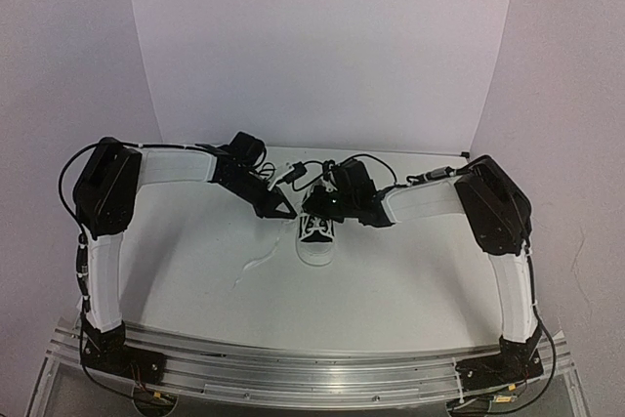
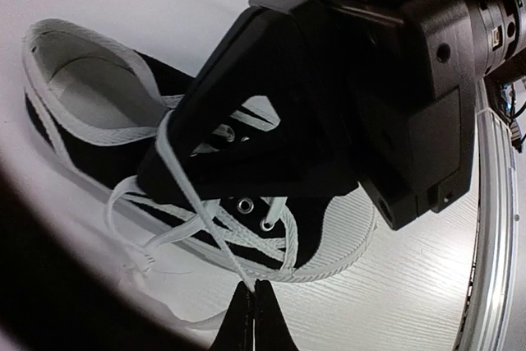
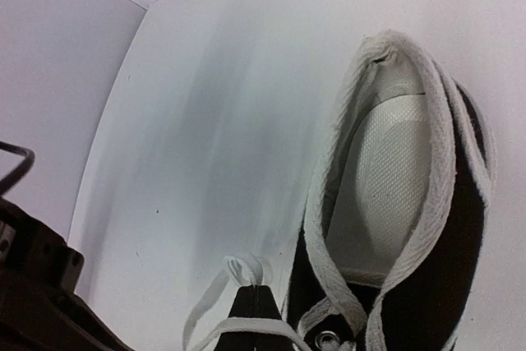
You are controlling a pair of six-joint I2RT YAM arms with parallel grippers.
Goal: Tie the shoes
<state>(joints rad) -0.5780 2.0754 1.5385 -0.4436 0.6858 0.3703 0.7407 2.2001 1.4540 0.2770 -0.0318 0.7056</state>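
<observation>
Closest to me, the white table (image 1: 195, 280) has a loose lace end (image 1: 252, 266) lying on it. Next comes the little black sneaker (image 1: 316, 241), in the middle of the table, white toe toward me. My left gripper (image 2: 251, 318) is pinched tight on a white lace (image 2: 193, 195). My right gripper (image 3: 251, 306) is closed above the sneaker, with a lace loop (image 3: 242, 270) at its tip. I cannot tell if it holds it.

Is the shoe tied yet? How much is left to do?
Not yet. Done: the white laces are threaded through the sneaker's eyelets. In hand: the left gripper is shut on one taut lace strand, and the right gripper pinches a small loop beside the sneaker. Left: no finished bow shows, and one lace end lies loose on the table.
</observation>
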